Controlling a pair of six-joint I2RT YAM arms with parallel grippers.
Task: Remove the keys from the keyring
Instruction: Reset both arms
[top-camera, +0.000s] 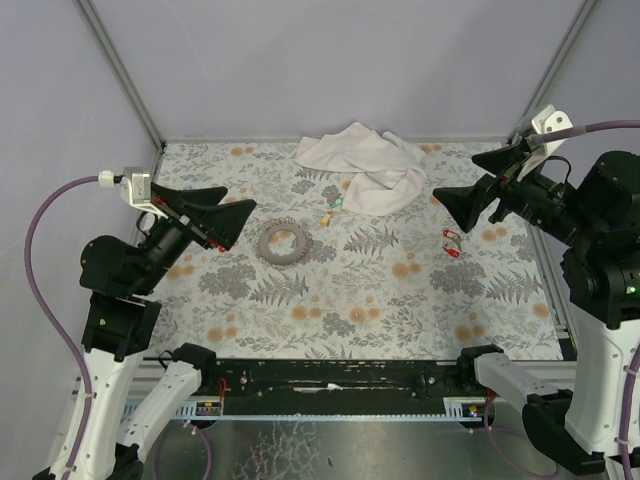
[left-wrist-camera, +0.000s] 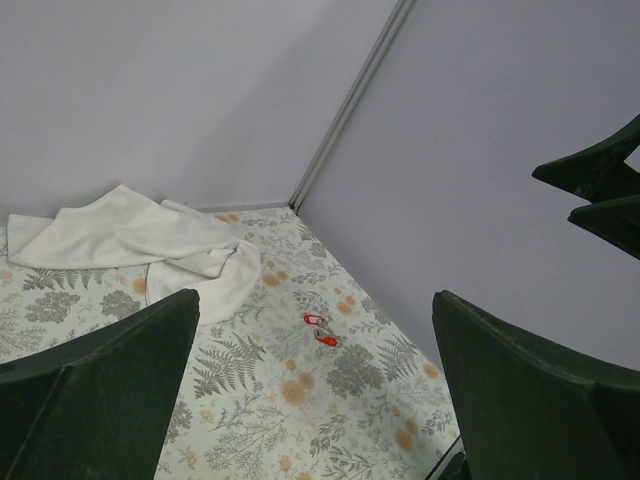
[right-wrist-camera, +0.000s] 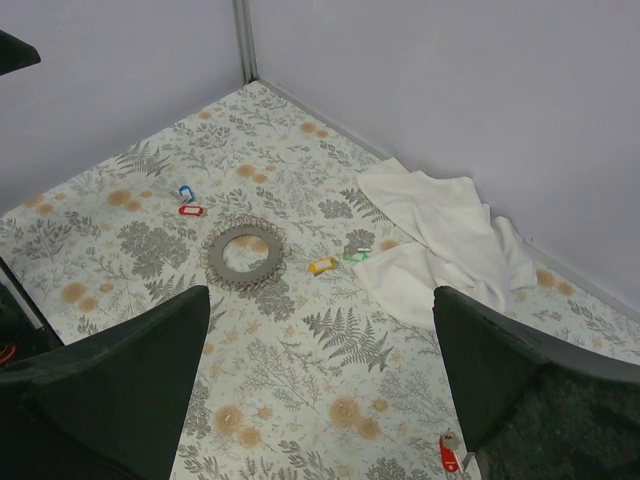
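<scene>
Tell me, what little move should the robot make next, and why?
Probably lower the left gripper toward the coiled keyring. It is the nearer arm, its jaws are open and empty, and it hangs above the table. The yellow key and green key lie apart from the ring; whether any key is on it I cannot tell.

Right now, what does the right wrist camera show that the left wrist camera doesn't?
Right wrist only: the coiled keyring, a yellow key, a green key, and a blue key beside a red key. Left wrist only: the far right corner of the walls. Both: the white cloth and the right-side red keys on the floral table.
</scene>
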